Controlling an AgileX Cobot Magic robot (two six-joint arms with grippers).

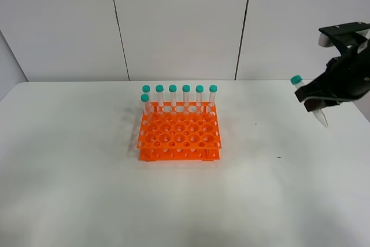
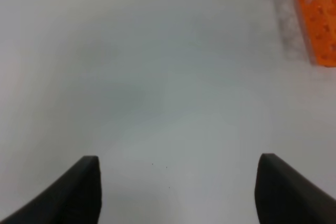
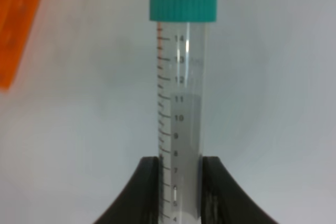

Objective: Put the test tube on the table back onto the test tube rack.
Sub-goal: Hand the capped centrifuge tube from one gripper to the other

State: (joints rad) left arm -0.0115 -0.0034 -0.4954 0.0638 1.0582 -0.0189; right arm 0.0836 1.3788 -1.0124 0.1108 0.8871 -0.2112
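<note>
Test tube (image 3: 181,114) sat clamped in the right gripper (image 1: 306,99), well off to the right of the test tube rack (image 1: 179,137) and not in any of its holes. The table (image 1: 87,189) was a plain white matte top with a rounded far-left corner, bare apart from the rack and a couple of tiny dark specks to the rack's right. Behind it stood a pale panelled wall (image 1: 173,21) with thin dark seams. The orange rack stood near the middle of the table and held seven other capped tubes (image 1: 186,96): six upright along the back row, and one just in front of that row's leftmost tube. The right arm came in from the right edge of the exterior view, its black fingers (image 3: 144,192) reaching leftward over the far right of the table. They pressed on both sides of the tube's lower half, near the printed 4 to 8 marks. The tube was tilted, with its teal-green cap (image 1: 296,79) up and to the left and its conical tip lower to the right, and it looked clear of the tabletop. The left gripper (image 2: 178,192) showed only in its own wrist view, where it hung over bare white table with its jaws wide apart and nothing between them, the rack's orange edge at the far corner of that view.
</note>
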